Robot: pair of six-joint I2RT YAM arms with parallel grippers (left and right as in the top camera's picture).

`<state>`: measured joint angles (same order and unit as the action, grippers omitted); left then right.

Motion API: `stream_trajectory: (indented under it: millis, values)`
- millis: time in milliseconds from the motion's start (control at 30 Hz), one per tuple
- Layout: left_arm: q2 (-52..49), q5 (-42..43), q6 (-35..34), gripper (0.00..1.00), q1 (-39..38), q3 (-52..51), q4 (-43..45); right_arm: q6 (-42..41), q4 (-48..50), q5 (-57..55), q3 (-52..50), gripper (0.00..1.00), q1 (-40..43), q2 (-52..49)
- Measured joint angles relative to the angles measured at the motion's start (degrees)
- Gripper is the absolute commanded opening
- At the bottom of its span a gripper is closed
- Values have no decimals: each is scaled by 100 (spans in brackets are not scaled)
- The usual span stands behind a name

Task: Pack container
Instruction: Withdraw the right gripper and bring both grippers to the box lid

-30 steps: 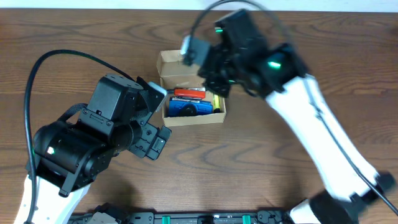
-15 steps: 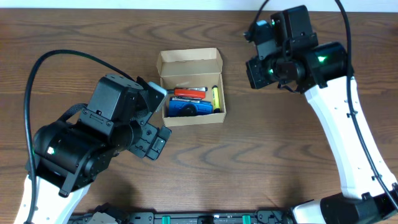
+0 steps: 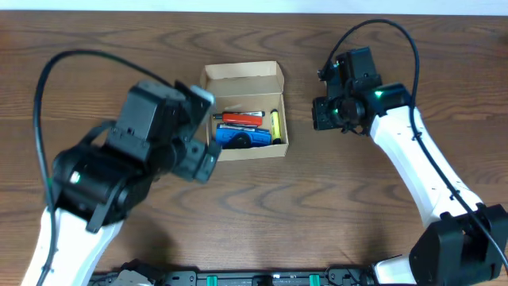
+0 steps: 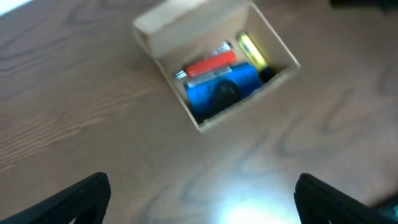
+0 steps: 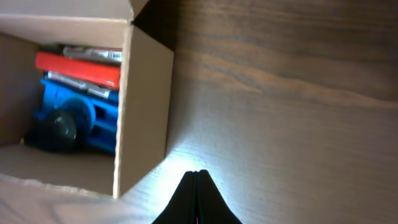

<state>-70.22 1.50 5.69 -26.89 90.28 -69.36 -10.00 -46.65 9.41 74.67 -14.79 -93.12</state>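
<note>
- Container (image 3: 271,152) sits on the wooden table (image 3: 317,214), a little left of centre and toward the far side, between the two arms.
- Its long axis runs left to right across the table, and the open mouth faces straight up.
- The hinged flap (image 3: 242,75) stands open along the far long edge, on the side away from the arms' bases.
- Inside, a red item (image 3: 242,119) lies along the long axis at the back, with a blue item (image 3: 238,140) just in front of it, also lengthwise.
- A yellow pen (image 3: 275,125) lies crosswise at the right end, beside the other two.
- The left gripper (image 4: 202,185) is on the container's near left side, with the box ahead of it in the left wrist view. Its fingers (image 4: 81,199) are spread wide and have nothing between them.
- The left arm (image 3: 135,159) looks blurred from overhead, and its head overlaps the box's left edge in that view.
- The right gripper (image 5: 196,186) is off the container's right end, apart from it, above bare wood near a box corner. Its fingers are pressed together to a point and grip nothing.
- In the right wrist view the box's end wall (image 5: 146,112) stands upright.
</note>
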Motion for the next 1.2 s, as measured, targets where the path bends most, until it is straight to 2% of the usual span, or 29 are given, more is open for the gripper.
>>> stream_trajectory:
  millis: [167,300,367,500,567,633,667,733,1033,1200]
  values:
    - [-629,389,-127,95,861,0,614,-103,590,181,-273,1,0,0]
    - [-1266,1128,-170,95,1714,0,1054,-175,1010,313,-323,2,0,-2]
    - [-1657,1486,-214,100,2116,0,1281,-203,1248,356,-328,1,0,-4]
    - [-2520,1998,-420,87,2658,0,1650,-313,1685,398,-328,2,0,-72]
    - [-2911,2194,-562,74,2791,0,1790,-442,1943,413,-328,1,0,-192]
    - [-3272,2404,-671,48,2855,0,1919,-599,2179,420,-328,2,0,-372]
    - [-3464,2514,-730,31,2870,0,1985,-682,2288,433,-328,2,0,-490]
    - [-3834,2680,-887,6,2872,0,2114,-852,2546,503,-328,2,0,-756]
    - [-5088,3167,-1714,6,2868,0,2717,-1757,3587,872,-330,2,0,-1902]
    - [-5410,3506,-2044,5,2865,0,3051,-2238,4157,1075,-337,2,0,-2317]
